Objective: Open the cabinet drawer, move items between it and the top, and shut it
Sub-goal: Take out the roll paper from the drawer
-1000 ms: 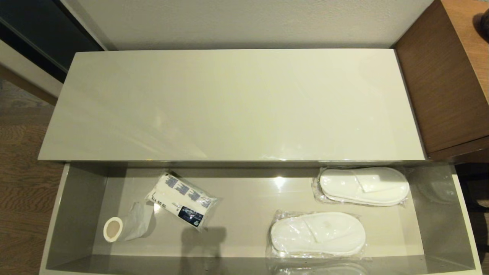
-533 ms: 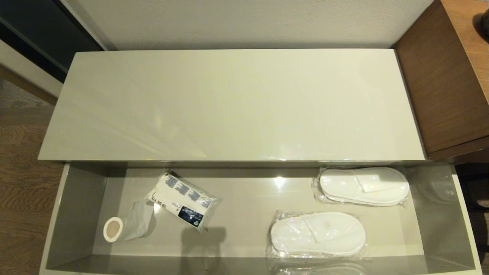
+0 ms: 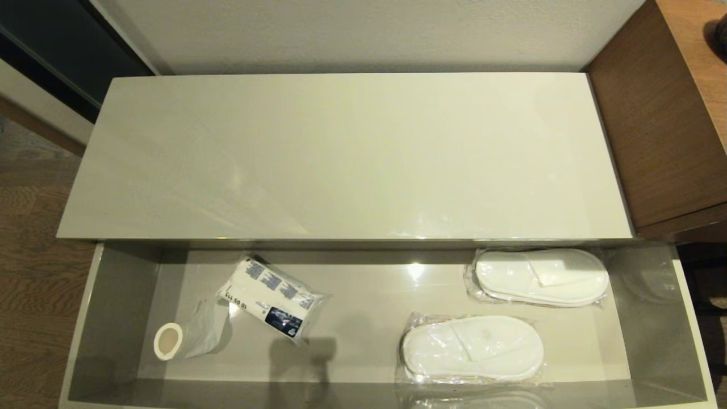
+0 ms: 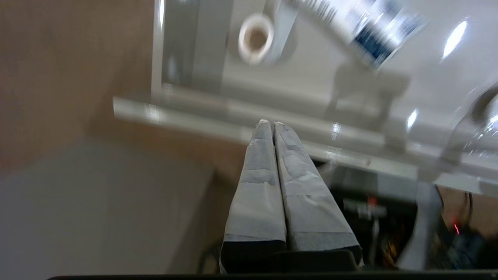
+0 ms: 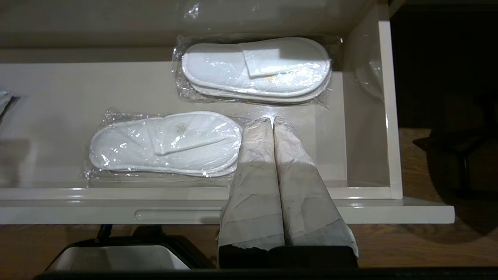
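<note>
The cabinet drawer (image 3: 113, 318) stands pulled open below the glossy beige top (image 3: 341, 153), which is bare. Inside the drawer lie a toilet-paper roll (image 3: 168, 341) at the left and two packs of white slippers in clear plastic, one near the front (image 3: 471, 347) and one further back on the right (image 3: 539, 276). Neither gripper shows in the head view. My left gripper (image 4: 270, 123) is shut and empty, outside the drawer's front edge near the roll (image 4: 256, 38). My right gripper (image 5: 271, 119) is shut and empty, hovering over the drawer's front by the slippers (image 5: 167, 143).
A white packet with blue printing (image 3: 270, 298) lies in the drawer beside the roll. A brown wood desk (image 3: 664, 119) stands against the cabinet's right end. Wood floor (image 3: 34, 272) lies to the left, and a wall (image 3: 369, 34) runs behind.
None in the head view; the drawer and its contents stay where they were.
</note>
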